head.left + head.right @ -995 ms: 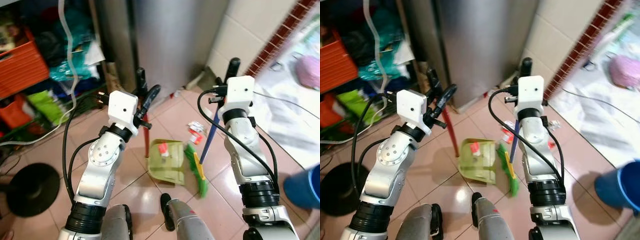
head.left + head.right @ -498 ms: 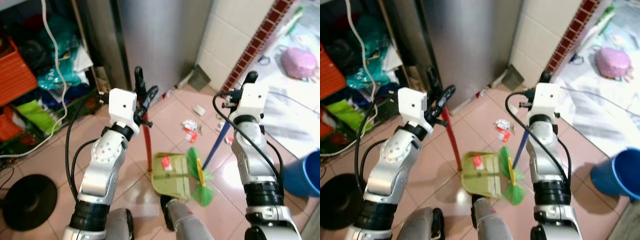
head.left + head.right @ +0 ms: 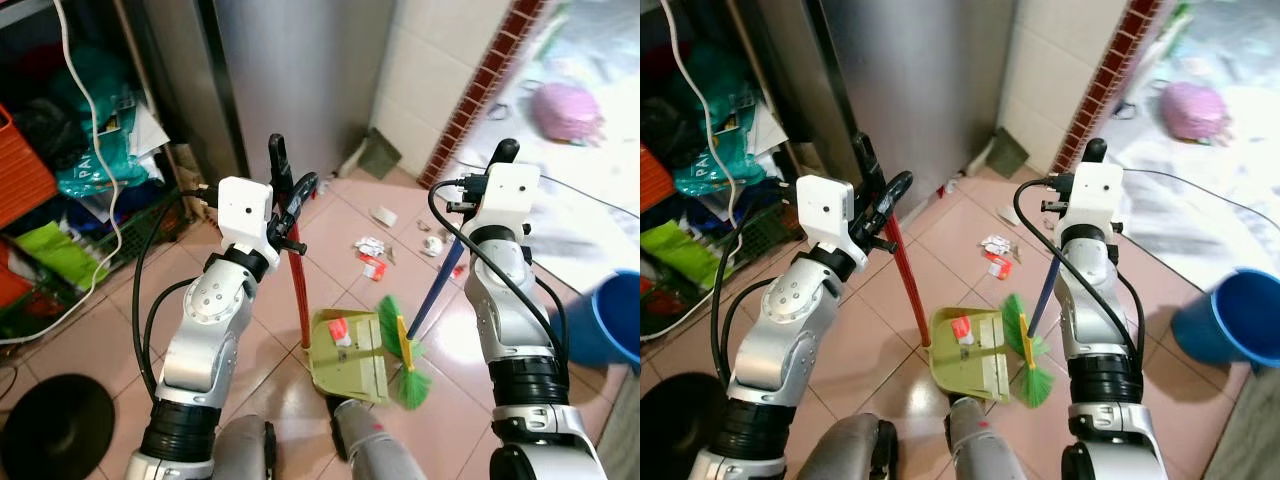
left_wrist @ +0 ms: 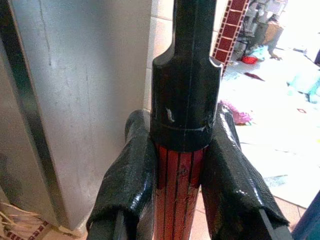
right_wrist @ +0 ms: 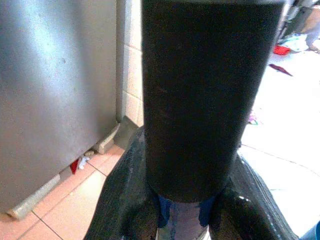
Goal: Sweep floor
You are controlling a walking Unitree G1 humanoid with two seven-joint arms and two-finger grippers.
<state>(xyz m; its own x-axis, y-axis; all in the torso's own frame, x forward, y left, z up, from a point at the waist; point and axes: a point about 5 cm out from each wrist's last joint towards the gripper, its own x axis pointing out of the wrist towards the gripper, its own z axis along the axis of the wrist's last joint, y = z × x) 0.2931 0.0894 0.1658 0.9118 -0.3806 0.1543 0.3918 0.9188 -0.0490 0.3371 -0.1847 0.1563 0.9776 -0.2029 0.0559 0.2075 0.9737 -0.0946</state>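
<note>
Red dustpan handle (image 4: 177, 185) sits clamped in the left claw (image 4: 180, 200), the right claw (image 5: 187, 215) beside it gripping the blue broom handle (image 3: 438, 290).

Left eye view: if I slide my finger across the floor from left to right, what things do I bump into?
Black round base → red dustpan handle → green dustpan → green broom head → blue broom stick → blue bucket.

I see a pink tiled floor (image 3: 100, 330) across the lower frame. A steel cabinet (image 3: 300, 70) stands top centre, white wall tiles (image 3: 430, 80) beside it. Cluttered shelves (image 3: 70, 170) fill the upper left.
</note>
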